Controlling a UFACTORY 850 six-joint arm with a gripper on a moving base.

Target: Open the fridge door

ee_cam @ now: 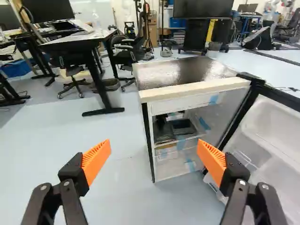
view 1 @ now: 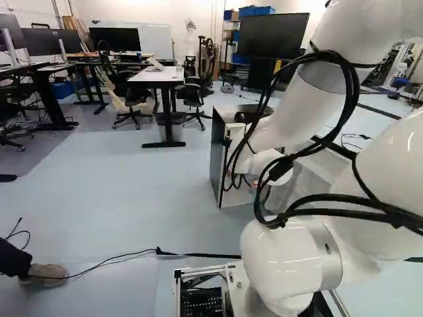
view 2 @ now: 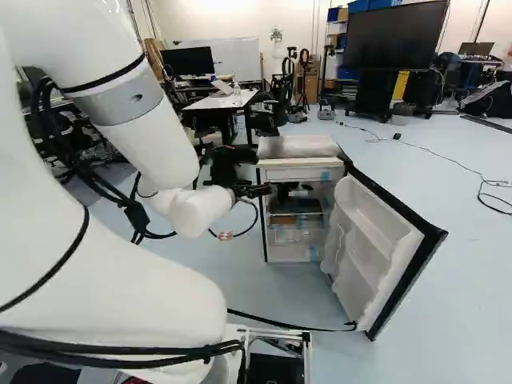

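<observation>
Your gripper [ee_cam: 154, 146] has its 2 fingers wide apart, with nothing between the orange pads [ee_cam: 96, 161]. The fridge [ee_cam: 194, 90] is ahead of them, its open front facing you and its shelves [ee_cam: 177, 141] in plain sight past the gap.

The relation you need is to the fridge door [view 2: 376, 244]. It stands well open, outside the gap and off beyond the finger nearer it. It is upright, and its width runs from the hinge side of the fridge back toward your base, so its free edge is closer to you than its hinge. The inner face with the racks is turned toward your fingers' side, and I see neither finger gripping it.

I'd judge the task as good as done. If you want more swing, bring the nearer finger against that inner face, close to the free edge, and push outward. Otherwise back straight off: going forward could run the fingertips into the fridge front, and a careless turn could snag the door racks.
</observation>
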